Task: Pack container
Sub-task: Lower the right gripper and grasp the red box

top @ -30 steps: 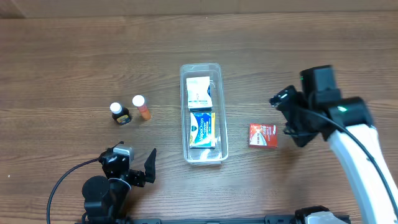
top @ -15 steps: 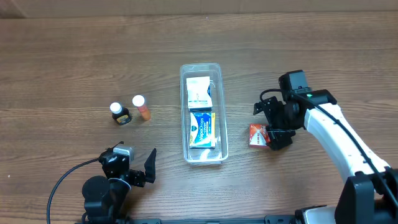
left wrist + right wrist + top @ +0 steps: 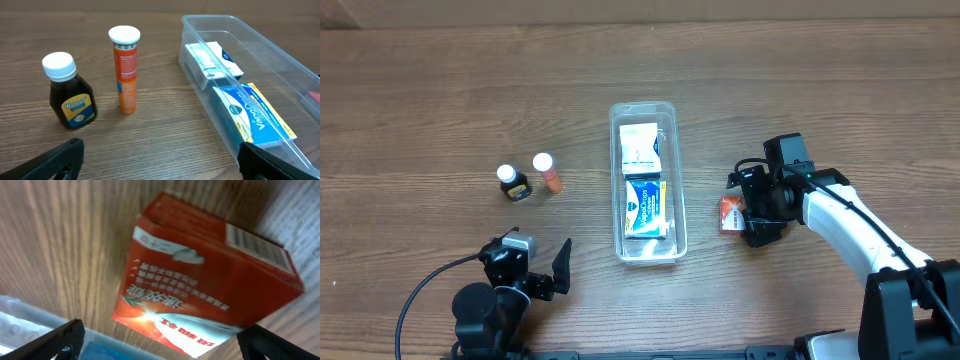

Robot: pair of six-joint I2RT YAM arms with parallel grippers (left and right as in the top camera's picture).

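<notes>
Straddling red box [image 3: 200, 285], right gripper [image 3: 748, 210] spread, left gripper [image 3: 162, 162] spread, bottle [image 3: 70, 97] labelled WOODS

My overhead camera looks straight down on the brown wooden table [image 3: 420, 100] from well above, taking in both my arms. My left wrist camera sits low, looking almost level across the tabletop at the dark brown white-capped bottle [image 3: 70, 97], the orange white-capped tube [image 3: 126, 75] and the long, clear plastic tub [image 3: 220, 18]; overhead shares all three. My right wrist camera faces down, very near the red cardboard box [image 3: 200, 285], which also shows from overhead.
</notes>
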